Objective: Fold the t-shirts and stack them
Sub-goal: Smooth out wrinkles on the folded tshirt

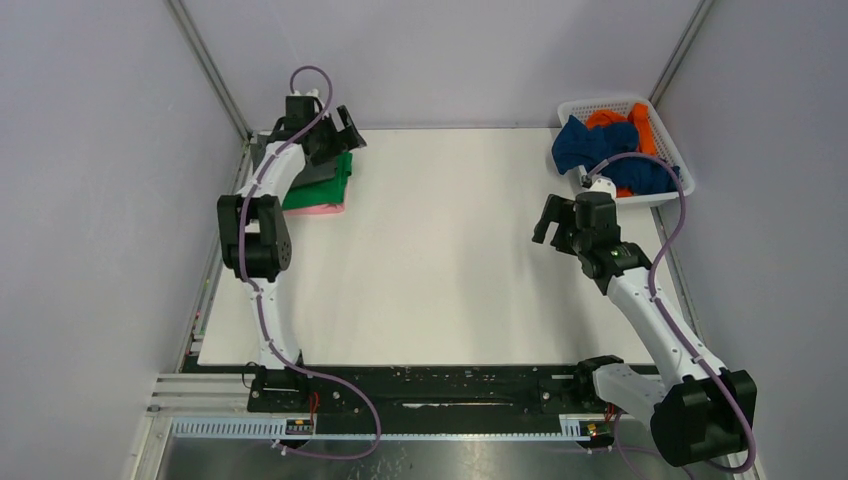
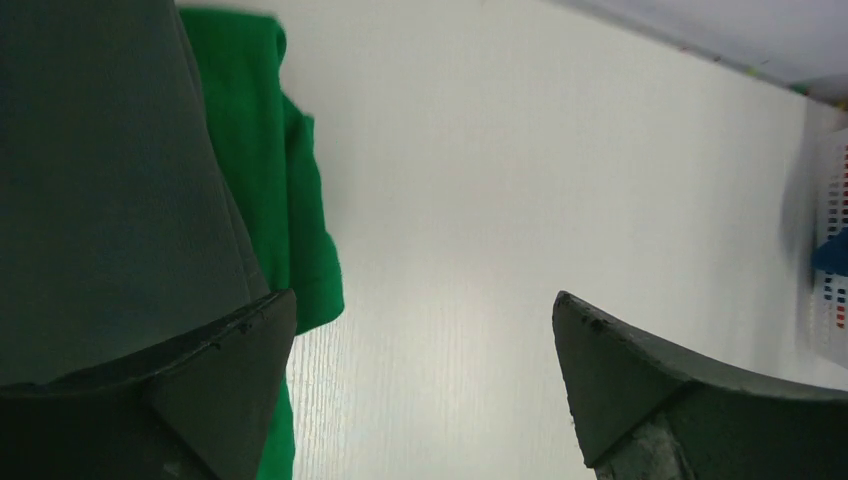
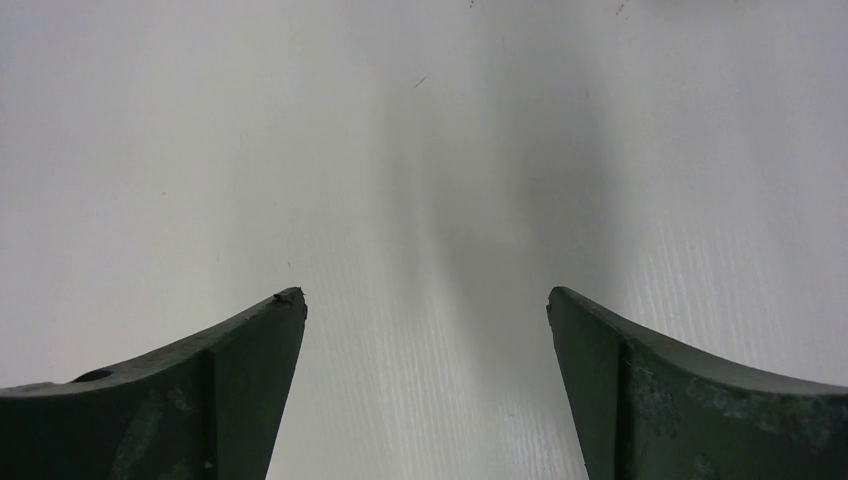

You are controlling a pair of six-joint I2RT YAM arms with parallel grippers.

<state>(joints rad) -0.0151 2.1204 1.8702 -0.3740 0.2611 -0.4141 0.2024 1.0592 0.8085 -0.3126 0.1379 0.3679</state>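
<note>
A folded stack lies at the table's far left: a dark grey t-shirt (image 1: 322, 171) on top, a bright green one (image 1: 330, 190) under it, a pink one (image 1: 322, 209) at the bottom. My left gripper (image 1: 346, 134) hovers open at the stack's right edge. The left wrist view shows its open jaws (image 2: 425, 320) with the grey shirt (image 2: 100, 180) and green shirt (image 2: 295, 200) by the left finger. Navy blue (image 1: 592, 146) and orange (image 1: 640, 125) t-shirts lie crumpled in the basket. My right gripper (image 1: 560, 228) is open and empty over bare table (image 3: 425, 300).
The white lattice basket (image 1: 610, 102) stands at the far right corner; its edge shows in the left wrist view (image 2: 830, 250). The white table (image 1: 450, 260) is bordered by grey walls on the left, back and right.
</note>
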